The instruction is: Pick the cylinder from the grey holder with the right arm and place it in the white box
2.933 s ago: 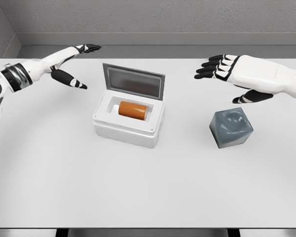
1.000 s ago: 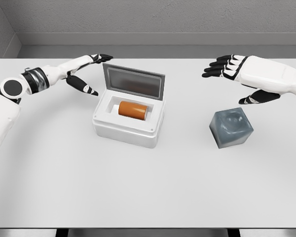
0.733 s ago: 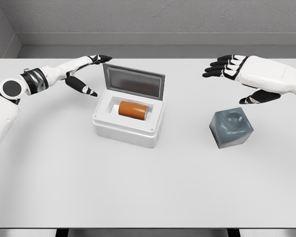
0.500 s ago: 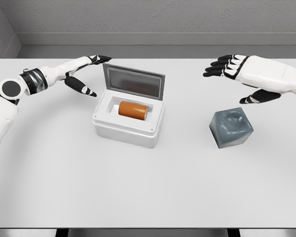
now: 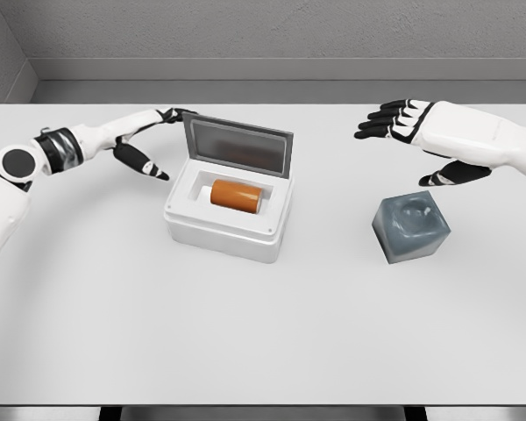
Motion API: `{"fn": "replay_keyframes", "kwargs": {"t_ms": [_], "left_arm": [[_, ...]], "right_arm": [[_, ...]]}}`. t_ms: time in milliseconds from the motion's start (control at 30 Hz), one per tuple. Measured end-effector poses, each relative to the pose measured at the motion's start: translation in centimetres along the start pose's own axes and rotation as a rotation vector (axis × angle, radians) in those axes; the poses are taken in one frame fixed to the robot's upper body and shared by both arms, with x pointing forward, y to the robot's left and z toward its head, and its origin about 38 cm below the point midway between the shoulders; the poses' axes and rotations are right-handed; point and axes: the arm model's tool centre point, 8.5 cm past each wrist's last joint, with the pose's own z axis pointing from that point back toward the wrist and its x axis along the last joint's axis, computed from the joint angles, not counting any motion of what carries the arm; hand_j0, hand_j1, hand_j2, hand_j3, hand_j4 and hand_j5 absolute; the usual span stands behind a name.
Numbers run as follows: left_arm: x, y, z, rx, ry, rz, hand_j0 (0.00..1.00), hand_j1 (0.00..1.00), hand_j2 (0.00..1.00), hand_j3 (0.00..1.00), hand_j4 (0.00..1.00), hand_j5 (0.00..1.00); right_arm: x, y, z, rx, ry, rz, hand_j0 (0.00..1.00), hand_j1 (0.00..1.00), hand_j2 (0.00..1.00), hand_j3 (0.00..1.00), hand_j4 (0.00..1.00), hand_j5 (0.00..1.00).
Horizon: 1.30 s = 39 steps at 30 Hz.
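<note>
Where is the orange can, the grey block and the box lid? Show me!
orange can (image 5: 236,194), head view: middle of its side, lying inside the white box.
grey block (image 5: 410,227), head view: its dented top face.
box lid (image 5: 238,145), head view: centre of the raised lid's inner face.

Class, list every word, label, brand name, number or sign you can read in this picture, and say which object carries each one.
None: no readable text, number or sign shows anywhere.
white box and its open lid: plain.
orange cylinder: no label.
grey holder: unmarked.
left hand and right hand: no lettering.
table: bare surface, no marks.
</note>
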Motion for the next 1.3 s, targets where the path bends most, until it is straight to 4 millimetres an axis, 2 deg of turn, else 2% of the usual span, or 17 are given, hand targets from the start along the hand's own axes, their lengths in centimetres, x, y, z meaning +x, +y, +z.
{"fn": "replay_keyframes", "kwargs": {"t_ms": [333, 667, 800, 1233, 1300], "left_arm": [[0.1, -0.2, 1.3, -0.008, -0.015, -0.032, 1.00, 1.00, 1.00, 1.00, 1.00, 1.00], [1.4, 0.6, 1.9, -0.003, -0.054, -0.078, 1.00, 1.00, 1.00, 1.00, 1.00, 1.00], [1.4, -0.4, 2.3, -0.014, -0.067, -0.076, 1.00, 1.00, 1.00, 1.00, 1.00, 1.00], [3.9, 0.7, 3.1, 0.003, -0.146, -0.120, 1.00, 1.00, 1.00, 1.00, 1.00, 1.00], [3.9, 0.3, 3.3, -0.003, -0.153, -0.118, 1.00, 1.00, 1.00, 1.00, 1.00, 1.00]], "right_arm": [[0.1, 0.2, -0.2, 0.008, -0.005, -0.002, 1.00, 1.00, 1.00, 1.00, 1.00, 1.00], [0.1, 0.3, -0.3, 0.010, -0.006, -0.004, 1.00, 1.00, 1.00, 1.00, 1.00, 1.00], [0.1, 0.3, -0.2, 0.010, -0.006, -0.005, 1.00, 1.00, 1.00, 1.00, 1.00, 1.00], [0.1, 0.3, -0.3, 0.010, -0.006, -0.005, 1.00, 1.00, 1.00, 1.00, 1.00, 1.00], [0.1, 0.4, -0.3, 0.010, -0.006, -0.005, 1.00, 1.00, 1.00, 1.00, 1.00, 1.00]]}}
